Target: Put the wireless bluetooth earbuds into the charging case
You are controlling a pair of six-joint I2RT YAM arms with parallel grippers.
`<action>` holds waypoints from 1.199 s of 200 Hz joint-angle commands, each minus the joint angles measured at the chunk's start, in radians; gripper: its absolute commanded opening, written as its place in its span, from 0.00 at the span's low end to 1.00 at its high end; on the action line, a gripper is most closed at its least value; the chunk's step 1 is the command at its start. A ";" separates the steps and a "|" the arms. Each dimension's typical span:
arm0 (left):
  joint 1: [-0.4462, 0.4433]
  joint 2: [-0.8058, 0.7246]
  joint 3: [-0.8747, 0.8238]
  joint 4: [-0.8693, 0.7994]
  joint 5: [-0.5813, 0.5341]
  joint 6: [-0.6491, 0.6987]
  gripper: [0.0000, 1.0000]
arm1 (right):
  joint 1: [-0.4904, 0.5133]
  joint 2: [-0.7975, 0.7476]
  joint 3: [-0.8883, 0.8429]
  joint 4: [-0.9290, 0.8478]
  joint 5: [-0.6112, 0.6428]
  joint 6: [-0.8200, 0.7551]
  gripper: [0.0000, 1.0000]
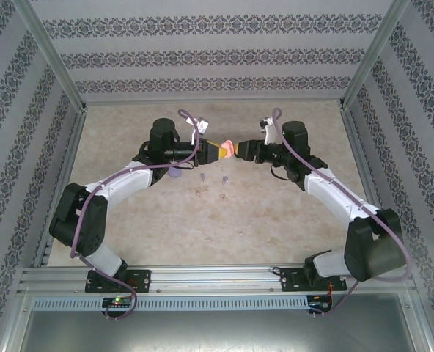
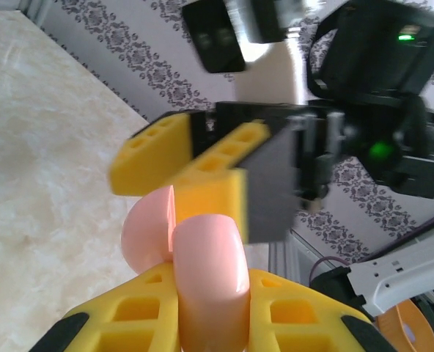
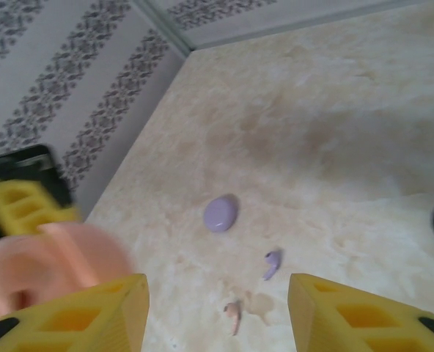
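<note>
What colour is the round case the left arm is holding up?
Pale pink; the left wrist view shows the case best.

Bright, even light; blurred wrist views.

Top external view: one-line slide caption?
Left gripper holds a pink case in mid-air, right gripper open beside it; four buds lie on the table below.

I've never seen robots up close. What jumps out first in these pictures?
In mid-air above the table, the left gripper clamps a round pink case while the right gripper faces it, open. Below them on the table lie a lilac case, two lilac earbuds and two pink earbuds.
</note>
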 commanded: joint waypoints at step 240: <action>-0.008 -0.043 0.015 0.047 0.076 0.004 0.00 | 0.070 -0.038 0.001 0.119 -0.093 0.107 0.38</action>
